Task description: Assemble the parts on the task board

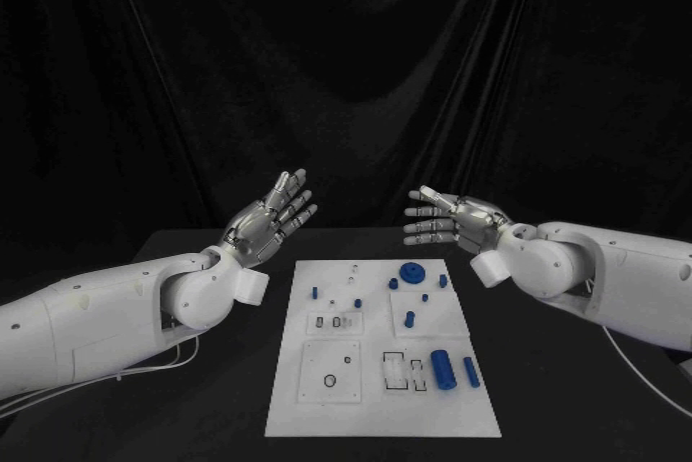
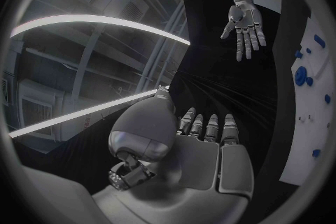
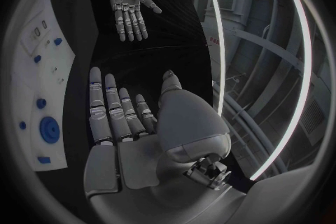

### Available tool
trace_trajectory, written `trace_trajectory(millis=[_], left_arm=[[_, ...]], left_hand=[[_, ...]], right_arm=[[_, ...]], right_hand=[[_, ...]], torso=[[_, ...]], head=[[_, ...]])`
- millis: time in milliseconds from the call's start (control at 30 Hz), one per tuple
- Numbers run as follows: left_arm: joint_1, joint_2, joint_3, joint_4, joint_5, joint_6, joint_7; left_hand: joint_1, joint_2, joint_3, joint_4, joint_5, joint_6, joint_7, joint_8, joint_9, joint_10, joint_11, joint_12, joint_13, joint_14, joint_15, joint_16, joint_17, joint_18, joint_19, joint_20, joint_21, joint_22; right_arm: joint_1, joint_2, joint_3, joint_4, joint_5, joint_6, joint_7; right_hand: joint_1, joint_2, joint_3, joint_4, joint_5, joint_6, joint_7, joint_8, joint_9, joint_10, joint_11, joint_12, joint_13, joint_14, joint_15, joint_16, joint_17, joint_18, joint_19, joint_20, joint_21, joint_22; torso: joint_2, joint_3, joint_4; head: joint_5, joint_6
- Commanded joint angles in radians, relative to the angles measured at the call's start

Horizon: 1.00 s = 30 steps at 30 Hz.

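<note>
My left hand (image 1: 271, 222) is silver with darker grey in the finger gaps, on a white arm (image 1: 108, 317). My right hand (image 1: 454, 220) is the same silver, its arm (image 1: 613, 277) white too. The task board (image 1: 378, 422) is plain white on the black tabletop (image 1: 173, 422). On it there's a bright blue round part (image 1: 411, 275), a deep blue cylinder (image 1: 443, 369) and a thinner blue rod (image 1: 472, 371). Thin black outlines (image 1: 405, 372) mark rectangles on the white near the tabletop's near edge. Behind hangs a black curtain (image 1: 346, 92).
</note>
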Motion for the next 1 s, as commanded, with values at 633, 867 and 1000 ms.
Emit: trace_trajectory(millis=[633,867,1000], left_arm=[[0.012,-0.057,0.001,0.055,-0.122,0.013,0.033],[0.015,-0.054,0.001,0.055,-0.135,0.017,0.037],[0.016,-0.055,0.001,0.054,-0.137,0.017,0.04]], left_hand=[[0.089,-0.004,0.02,-0.001,0.116,0.028,0.006,0.005,0.003,-0.001,0.011,-0.007,-0.001,0.0,0.025,-0.004,-0.002,0.008,0.003,0.033,-0.003,-0.002],[0.101,-0.003,0.023,0.0,0.136,0.033,0.01,0.006,0.004,-0.001,0.013,-0.007,-0.001,0.0,0.029,-0.004,-0.002,0.008,0.003,0.037,-0.003,-0.002],[0.105,-0.001,0.025,0.0,0.143,0.036,0.011,0.006,0.004,-0.001,0.014,-0.007,-0.001,0.0,0.029,-0.004,-0.002,0.008,0.003,0.037,-0.003,-0.002]], right_arm=[[0.135,-0.015,0.002,0.063,-1.406,-0.121,-0.194],[0.139,-0.017,0.002,0.093,-1.689,-0.142,-0.254],[0.139,-0.022,0.002,0.108,-1.774,-0.159,-0.275]], right_hand=[[0.267,-0.049,0.06,-0.08,-0.09,0.462,0.037,0.006,0.013,0.509,-0.092,-0.191,-0.015,0.721,-0.213,0.136,0.111,0.009,0.572,-0.218,0.288,0.143],[0.297,-0.085,0.12,-0.049,-0.099,0.494,-0.001,-0.052,0.015,0.569,-0.1,-0.29,-0.015,0.715,-0.225,0.25,0.176,-0.015,0.584,-0.23,0.495,0.389],[0.285,-0.11,0.152,-0.022,-0.119,0.503,-0.007,-0.072,0.015,0.592,-0.103,-0.323,-0.013,0.704,-0.228,0.298,0.201,-0.019,0.576,-0.232,0.545,0.448]], torso=[[0.047,-0.0112,0.0021],[0.083,-0.0133,0.0069],[0.087,-0.017,0.0104]], head=[[0.015,-0.089],[0.006,-0.083],[0.004,-0.089]])
